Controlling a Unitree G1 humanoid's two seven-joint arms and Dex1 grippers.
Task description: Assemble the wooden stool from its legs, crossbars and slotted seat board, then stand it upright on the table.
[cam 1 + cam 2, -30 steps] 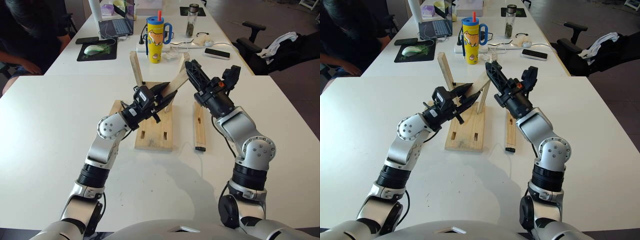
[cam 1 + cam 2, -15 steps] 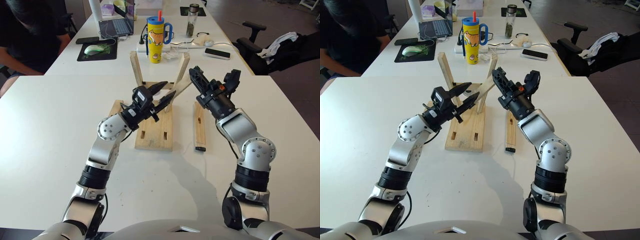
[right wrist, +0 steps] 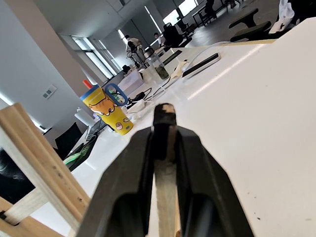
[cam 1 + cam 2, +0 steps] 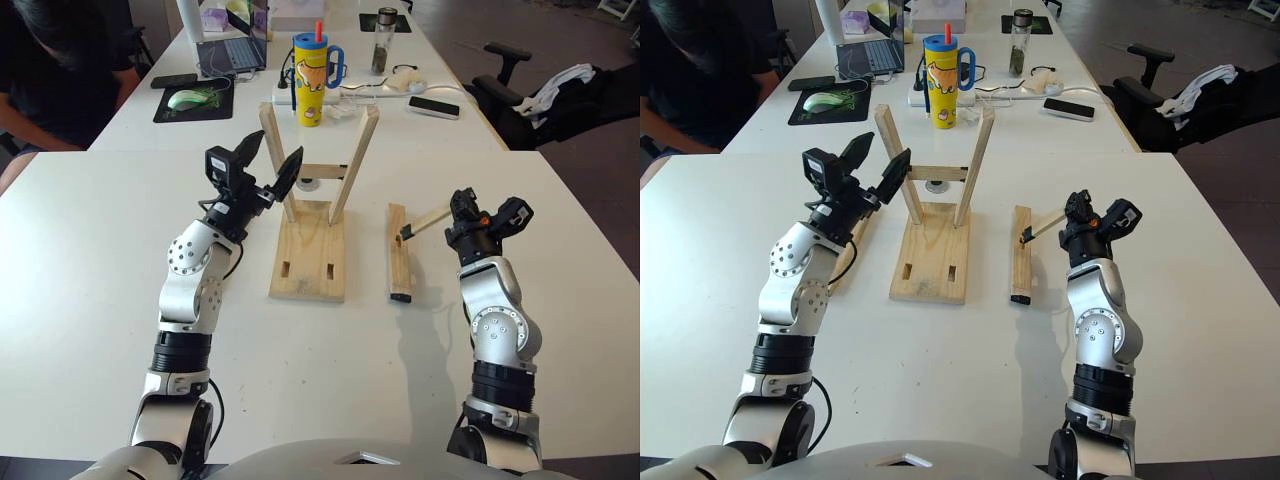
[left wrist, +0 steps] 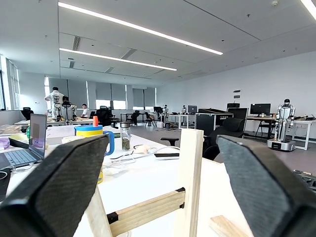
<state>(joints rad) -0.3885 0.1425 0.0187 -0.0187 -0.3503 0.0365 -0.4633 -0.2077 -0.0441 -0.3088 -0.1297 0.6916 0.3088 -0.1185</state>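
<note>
White tabletop (image 4: 90, 260) ran under both arms, with a yellow tumbler (image 4: 310, 78) on the desk behind. At centre the slotted seat board (image 4: 308, 285) lay flat, apparently underside up so that legs could drop into it. Two pale, square-cut legs rose from its far end, the left leg (image 4: 270, 135) and the right leg (image 4: 360, 150) leaning apart, tied by a fitted crossbar (image 4: 322, 171) with dark ends. Two rectangular slots (image 4: 287, 268) at the near end stood unfilled, so I judged the stool about half built.

The left gripper (image 5: 163, 143) hung raised by the left leg, its grey padded fingers (image 5: 54, 192) spread wide and gripping nothing.

Out to the right, the right gripper (image 3: 164, 138) was closed tight on a loose crossbar (image 4: 422, 225), a slim stick of bare wood with a dark tip, held low and pointing toward a spare leg (image 4: 399, 252) lying flat just right of the board, probably for joining there.
</note>
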